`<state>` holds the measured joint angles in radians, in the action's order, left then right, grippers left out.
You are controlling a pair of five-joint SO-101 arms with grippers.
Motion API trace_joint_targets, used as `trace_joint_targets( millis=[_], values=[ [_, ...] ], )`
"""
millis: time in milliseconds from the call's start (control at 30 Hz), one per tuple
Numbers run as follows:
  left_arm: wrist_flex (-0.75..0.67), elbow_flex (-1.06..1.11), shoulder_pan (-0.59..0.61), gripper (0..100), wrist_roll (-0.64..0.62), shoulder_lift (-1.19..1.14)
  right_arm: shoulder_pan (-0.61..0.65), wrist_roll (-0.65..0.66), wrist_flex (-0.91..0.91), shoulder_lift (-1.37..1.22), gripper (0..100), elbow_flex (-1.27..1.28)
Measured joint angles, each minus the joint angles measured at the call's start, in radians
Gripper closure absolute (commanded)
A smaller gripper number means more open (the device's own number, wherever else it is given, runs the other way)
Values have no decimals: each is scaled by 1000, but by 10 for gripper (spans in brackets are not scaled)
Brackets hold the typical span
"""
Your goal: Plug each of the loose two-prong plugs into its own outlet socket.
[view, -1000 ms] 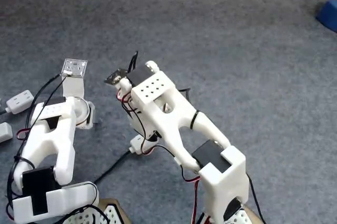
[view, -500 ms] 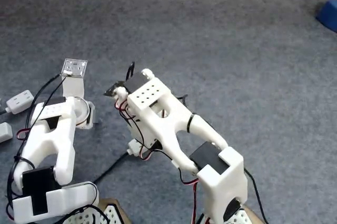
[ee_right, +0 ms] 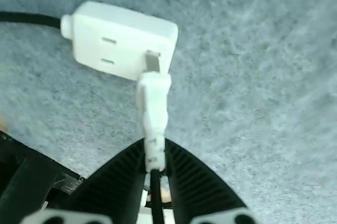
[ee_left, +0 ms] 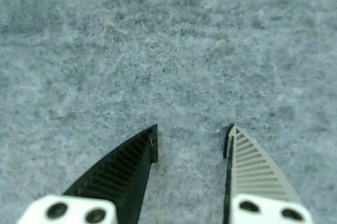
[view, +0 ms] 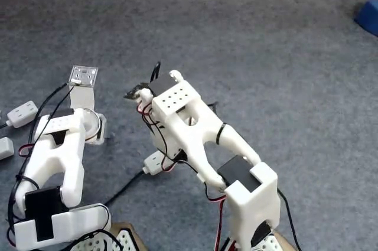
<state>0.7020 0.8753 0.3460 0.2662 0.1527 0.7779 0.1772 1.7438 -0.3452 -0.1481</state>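
Right claw [ee_right: 154,153] is clamped narrow on the tail end of a white two-prong plug [ee_right: 152,103], with the plug's cord running back between the fingers. The rear grip leaves the prongs sticking forward and clear, which is what insertion needs.

The plug sits nose-on to the white outlet socket [ee_right: 118,37] lying on the grey desk [ee_right: 253,76]. One metal prong shows over the socket's upper face, near the end away from the cord. It's unclear whether the prongs are in slots or just butted against the casing. The two slots on the socket's upper face are empty.

The socket's black cord [ee_right: 26,18] exits the opposite end and nothing braces the block. Judgement: a push could slide it rather than seat the plug.

Left claw [ee_left: 192,139] is partly open, holding nothing, above bare desk. It's probably kept out of the way.

Another white outlet block [view: 22,113] lies near the desk's left edge, well apart from the plug.
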Motion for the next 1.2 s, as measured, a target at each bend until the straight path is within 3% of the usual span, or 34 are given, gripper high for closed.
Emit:
trace_joint_targets(
  millis=[567,700,1200],
  values=[
    [0,0,0,790,0,0,81,0,0,0,966,0],
    [0,2,0,790,0,0,81,2,0,0,912,0],
    [0,2,0,790,0,0,81,3,-9,0,910,-44]
  ],
)
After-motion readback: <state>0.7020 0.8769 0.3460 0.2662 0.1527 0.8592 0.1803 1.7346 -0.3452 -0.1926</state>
